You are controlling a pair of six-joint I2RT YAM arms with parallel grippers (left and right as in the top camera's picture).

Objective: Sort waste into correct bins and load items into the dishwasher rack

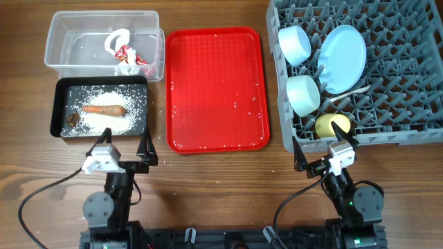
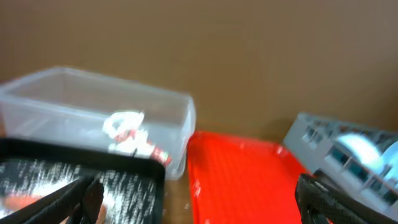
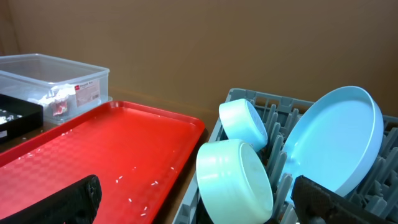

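Observation:
The clear bin point(image 1: 69, 41) holds the red-and-white wrapper point(image 1: 128, 58); both also show in the left wrist view point(image 2: 134, 138). The black bin point(image 1: 61, 104) holds the carrot stick point(image 1: 104, 109), a brown lump point(image 1: 73, 119) and rice grains point(image 1: 124, 124). The grey rack point(image 1: 408, 104) holds the pale-blue plate point(image 1: 344, 57), two bowls point(image 1: 294, 43) point(image 1: 302, 94), the yellow cup point(image 1: 332, 125) and the white spoon point(image 1: 346, 95). My left gripper point(image 1: 124, 146) is open and empty in front of the black bin. My right gripper point(image 1: 324, 146) is open and empty at the rack's front edge.
The flat red tray point(image 1: 216, 90) lies between the bins and the rack, with a few loose rice grains on it point(image 3: 134, 183). Some grains lie on the wooden table beside the black bin. Cables run along the front edge.

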